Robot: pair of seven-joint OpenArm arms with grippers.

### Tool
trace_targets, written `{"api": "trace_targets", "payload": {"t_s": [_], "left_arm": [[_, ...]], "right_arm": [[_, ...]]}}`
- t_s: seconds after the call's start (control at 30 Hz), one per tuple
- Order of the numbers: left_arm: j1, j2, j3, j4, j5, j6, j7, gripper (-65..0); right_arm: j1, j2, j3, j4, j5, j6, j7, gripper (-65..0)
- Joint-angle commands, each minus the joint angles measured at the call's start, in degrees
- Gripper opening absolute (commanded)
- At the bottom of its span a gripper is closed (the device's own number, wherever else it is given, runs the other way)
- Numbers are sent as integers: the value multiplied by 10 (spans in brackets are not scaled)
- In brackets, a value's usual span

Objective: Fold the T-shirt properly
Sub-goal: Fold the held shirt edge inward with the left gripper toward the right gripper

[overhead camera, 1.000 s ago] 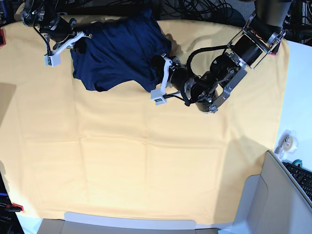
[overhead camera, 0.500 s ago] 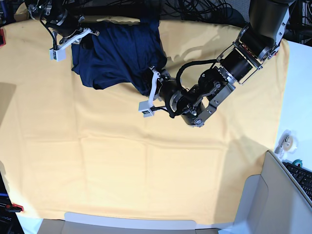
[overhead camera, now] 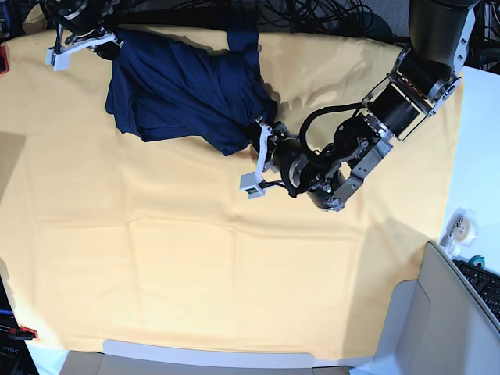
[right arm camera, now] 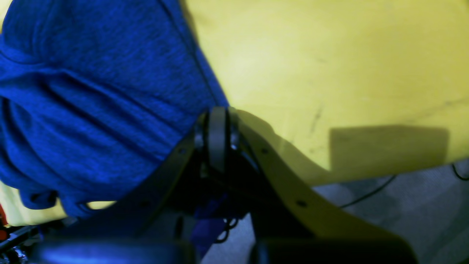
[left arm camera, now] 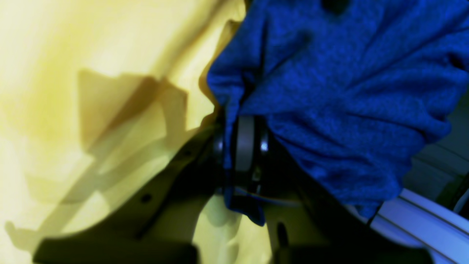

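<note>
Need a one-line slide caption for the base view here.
Both grippers, left gripper and right gripper, shut on opposite edges of the bunched navy T-shirt at the far side of the yellow table cloth.

The T-shirt [overhead camera: 191,90] is a soft, matt navy knit whose fine, slightly fuzzy weave shows up close, and it gathers into limp creases. The table cloth [overhead camera: 195,266] is smooth, matt yellow fabric with faint fold lines. The arms look like dark metal with white plastic parts.

T-shirt [overhead camera: 187,90] lies on table cloth [overhead camera: 195,266], at its far edge.
</note>
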Motion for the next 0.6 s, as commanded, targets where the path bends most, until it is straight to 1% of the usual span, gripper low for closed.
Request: {"api": "trace_targets", "payload": {"t_s": [0.0, 0.13, 0.17, 0.27, 0.37, 0.4, 0.43, 0.5, 0.57], "left_arm": [[-14, -4, -4, 7, 14, 3, 6, -608], [-4, -4, -8, 14, 13, 3, 6, -474], [2, -5, -8, 21, 13, 3, 6, -451], [10, -8, -8, 38, 13, 3, 7, -423], [11, -10, -9, 42, 13, 3, 6, -421], [11, -12, -10, 42, 13, 3, 6, -421], [10, -17, -11, 42, 13, 4, 6, -421], [9, -21, -16, 43, 11, 4, 5, -421], [10, -21, -40, 43, 11, 4, 5, -421]], "right_arm": [[-2, 4, 3, 8, 5, 3, 2, -650], [12, 5, 3, 8, 6, 3, 1, -650], [12, 5, 3, 8, 6, 3, 1, -650], [25, 6, 3, 9, 9, 3, 0, -650], [32, 6, 2, 11, 9, 3, 0, -650], [32, 7, -2, 11, 9, 3, 0, -636], [32, 9, -4, 11, 9, 3, 0, -609], [30, 9, -7, 11, 9, 3, 0, -543], [30, 9, -9, 11, 9, 3, 0, -479]]}}
